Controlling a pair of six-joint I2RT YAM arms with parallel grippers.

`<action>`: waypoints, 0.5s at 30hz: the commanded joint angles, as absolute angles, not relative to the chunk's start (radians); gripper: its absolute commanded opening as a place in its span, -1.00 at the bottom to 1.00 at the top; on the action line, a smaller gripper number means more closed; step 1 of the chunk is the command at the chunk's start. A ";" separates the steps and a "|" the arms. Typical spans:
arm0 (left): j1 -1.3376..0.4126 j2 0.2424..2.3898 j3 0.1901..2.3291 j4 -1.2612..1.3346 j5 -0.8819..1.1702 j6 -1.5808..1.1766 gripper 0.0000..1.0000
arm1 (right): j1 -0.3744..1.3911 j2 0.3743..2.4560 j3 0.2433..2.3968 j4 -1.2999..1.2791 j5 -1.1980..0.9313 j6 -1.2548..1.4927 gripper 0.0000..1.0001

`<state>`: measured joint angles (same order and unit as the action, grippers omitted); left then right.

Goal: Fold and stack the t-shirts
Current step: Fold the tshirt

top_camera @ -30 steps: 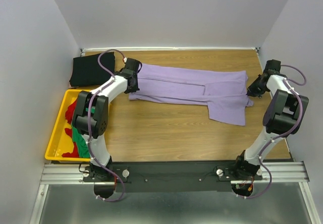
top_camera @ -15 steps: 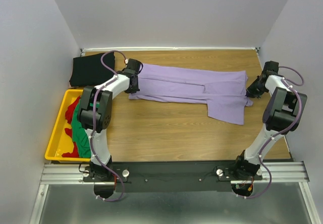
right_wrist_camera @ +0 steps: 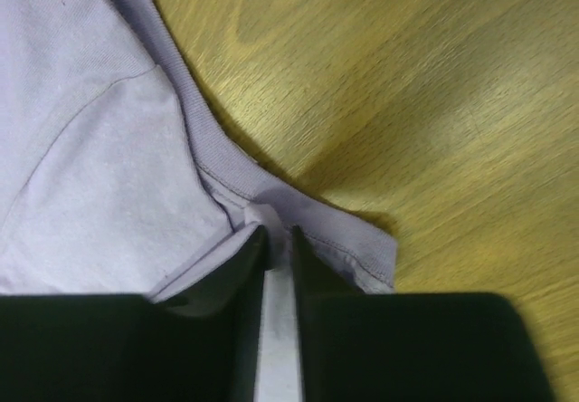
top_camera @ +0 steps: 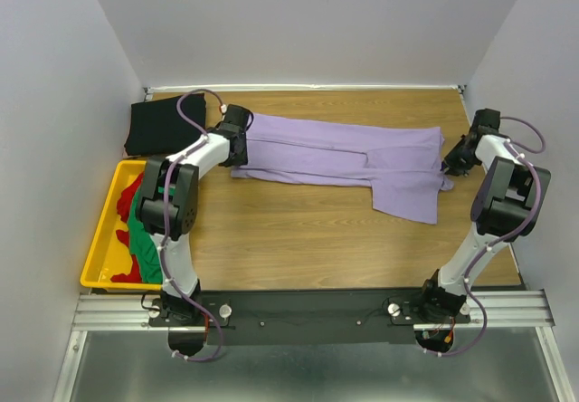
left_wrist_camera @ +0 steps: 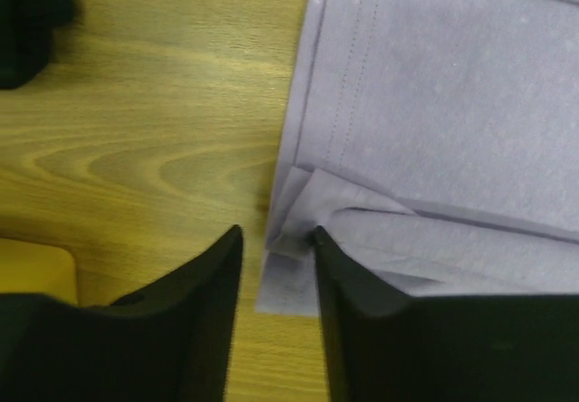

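Note:
The lavender t-shirt (top_camera: 335,153) lies spread in a long band across the far half of the table. My left gripper (top_camera: 241,153) is at its left edge. In the left wrist view it (left_wrist_camera: 276,232) stands open, and a corner of the lavender cloth (left_wrist_camera: 452,103) lies loose on the wood between the fingers. My right gripper (top_camera: 452,162) is at the shirt's right end. In the right wrist view its jaws (right_wrist_camera: 276,230) stand almost together with a fold of the lavender hem (right_wrist_camera: 90,148) between them. A folded black t-shirt (top_camera: 158,129) lies at the far left. Green (top_camera: 140,239) and red (top_camera: 131,194) t-shirts sit in the crate.
A yellow plastic crate (top_camera: 101,239) stands at the table's left edge, just left of my left arm; its corner (left_wrist_camera: 36,266) shows in the left wrist view. Grey walls close the table in on three sides. A metal rail (top_camera: 308,307) runs along the near edge.
My left jaws have opened and let go of the shirt's left edge. The right jaws have eased apart slightly. Both arms have stayed almost where they were.

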<state>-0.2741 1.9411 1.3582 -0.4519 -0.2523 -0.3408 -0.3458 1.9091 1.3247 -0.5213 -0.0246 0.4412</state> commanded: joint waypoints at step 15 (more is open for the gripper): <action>-0.249 1.556 0.948 -0.246 -0.173 -0.593 0.36 | -0.324 1.562 1.036 -0.436 -0.023 0.489 0.13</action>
